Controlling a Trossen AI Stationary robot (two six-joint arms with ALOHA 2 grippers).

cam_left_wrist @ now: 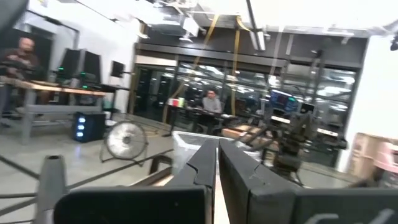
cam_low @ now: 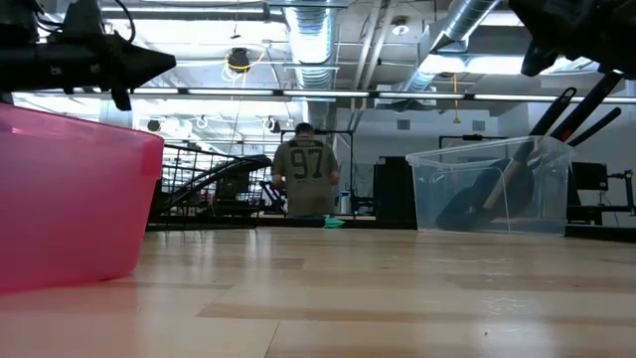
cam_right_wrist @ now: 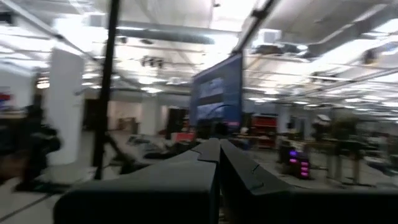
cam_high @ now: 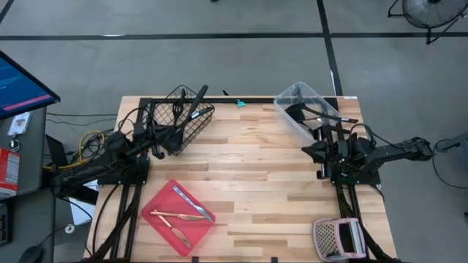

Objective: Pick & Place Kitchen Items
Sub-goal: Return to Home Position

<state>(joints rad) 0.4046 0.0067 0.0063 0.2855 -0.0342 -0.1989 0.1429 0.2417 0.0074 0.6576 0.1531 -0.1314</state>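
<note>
Red tray [cam_high: 162,201] is holding cutlery [cam_high: 191,202], black utensils [cam_high: 196,102] are standing in wire basket [cam_high: 197,126] and clear bin [cam_high: 292,97], left gripper [cam_left_wrist: 217,146] and right gripper [cam_right_wrist: 219,144] are hanging empty at the table's sides, fingers together, sorting is looking done.

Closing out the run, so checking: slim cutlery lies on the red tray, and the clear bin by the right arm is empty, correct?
Not empty: the clear bin holds black utensils, as the high view shows, and the low view too. The cutlery does lie on the red tray, and the bin is by the right arm.
</note>
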